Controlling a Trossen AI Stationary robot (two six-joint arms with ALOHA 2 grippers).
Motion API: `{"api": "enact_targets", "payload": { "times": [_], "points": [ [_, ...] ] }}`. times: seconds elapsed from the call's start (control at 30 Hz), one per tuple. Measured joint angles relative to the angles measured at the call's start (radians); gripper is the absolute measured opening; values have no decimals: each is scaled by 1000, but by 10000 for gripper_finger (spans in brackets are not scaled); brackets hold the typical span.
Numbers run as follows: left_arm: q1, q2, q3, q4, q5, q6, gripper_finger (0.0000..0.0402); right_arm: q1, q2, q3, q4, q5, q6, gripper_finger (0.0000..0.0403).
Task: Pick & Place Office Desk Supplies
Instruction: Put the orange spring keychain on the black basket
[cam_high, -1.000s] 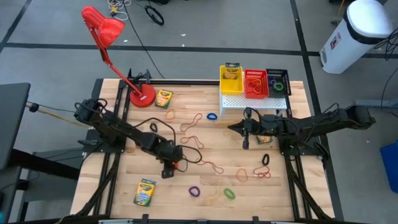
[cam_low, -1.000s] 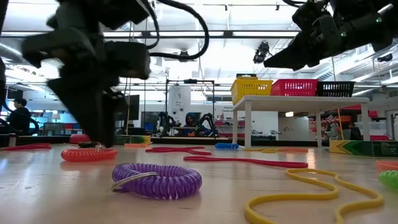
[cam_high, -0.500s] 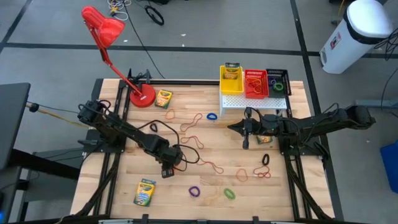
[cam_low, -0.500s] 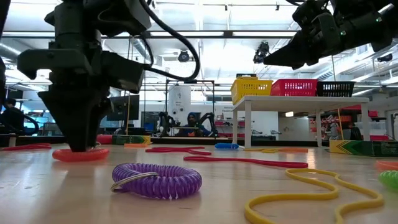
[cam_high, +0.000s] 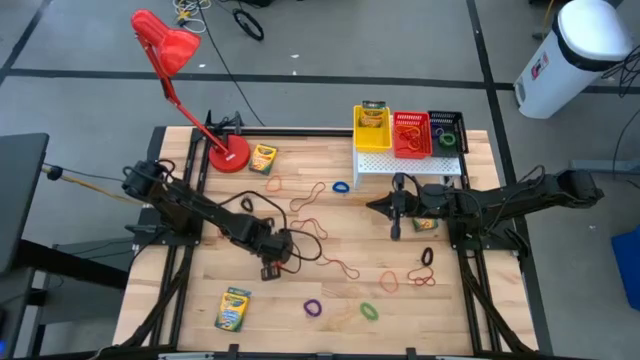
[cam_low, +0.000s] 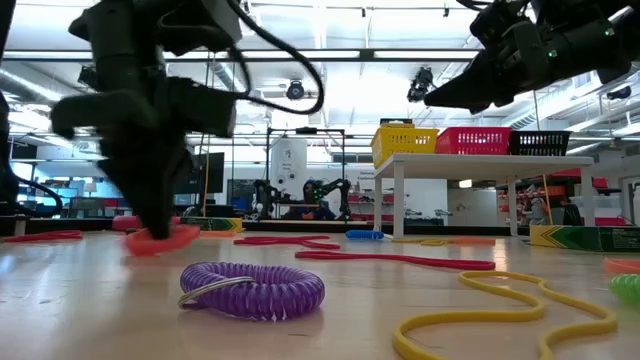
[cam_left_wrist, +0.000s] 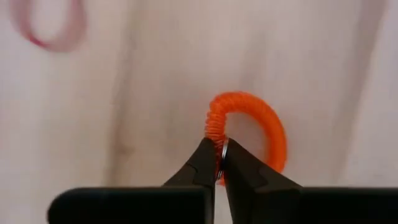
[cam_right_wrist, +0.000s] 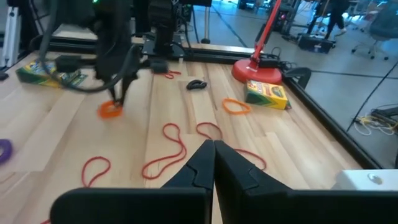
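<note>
An orange coiled loop (cam_left_wrist: 261, 124) lies on the wooden table (cam_high: 200, 290) left of centre, and my left gripper (cam_high: 281, 266) is shut on it, pointing steeply down. The low view has this gripper (cam_low: 160, 228) over the same loop (cam_low: 168, 238). My right gripper (cam_high: 371, 205) hangs shut and empty above the table's middle right, fingertips together (cam_right_wrist: 213, 144). Yellow (cam_high: 372, 130), red (cam_high: 411, 134) and black (cam_high: 447, 131) mesh baskets stand on a white stand (cam_high: 400, 168) at the far edge. Crayon boxes lie near the lamp (cam_high: 262, 158) and at the near left (cam_high: 233, 308). My left gripper pinches the orange loop between its two fingertips at the spot where a small silver ring (cam_left_wrist: 222, 151) sits on the coil (cam_left_wrist: 213, 129). The fingers come from above, slanting steeply down. The loop's gripped side is tipped up, and its other side is low at the table.
Thin rubber-band loops in red and orange are scattered over the table's middle (cam_high: 305, 225). A purple coil (cam_high: 313, 308), a green one (cam_high: 369, 311) and a blue loop (cam_high: 340, 187) lie loose. A red desk lamp's base (cam_high: 229, 155) stands at the far left.
My left gripper has tipped more steeply and shut on the orange coiled loop. The loop, flat on the table before, now sits tilted with its gripped side raised.
</note>
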Motion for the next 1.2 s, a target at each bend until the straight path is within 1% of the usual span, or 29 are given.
{"api": "enact_targets", "payload": {
  "times": [0.13,0.2,0.27,0.37,0.5,0.53,0.6,0.7,0.8,0.97,1.1,1.2],
  "points": [
    [17,-17,0,45,-92,74,19,0,0,0,-16,-14,2,11],
    [33,-19,0,117,-150,124,20,0,0,0,-19,-14,14,11],
    [59,-19,-4,231,-194,196,19,0,0,0,-18,-18,29,11],
    [118,-19,-62,570,-213,286,19,0,10,0,-4,-22,60,11],
    [218,-6,-178,1107,-190,316,20,0,52,0,49,-18,118,11],
    [242,-1,-200,1204,-190,315,20,-1,66,-1,64,-17,136,11],
    [283,14,-215,1334,-191,314,20,-1,99,-1,117,-17,157,13],
    [321,40,-203,1391,-212,317,20,-3,147,-1,205,-17,185,30],
    [335,72,-166,1392,-226,329,20,-3,190,1,266,15,220,63],
    [327,136,-89,1395,-268,398,20,-4,239,23,274,112,268,131],
    [325,171,-40,1397,-280,435,21,-28,265,32,307,119,353,175],
    [325,193,-18,1393,-282,439,21,-48,276,32,306,128,369,193]
  ]
}}
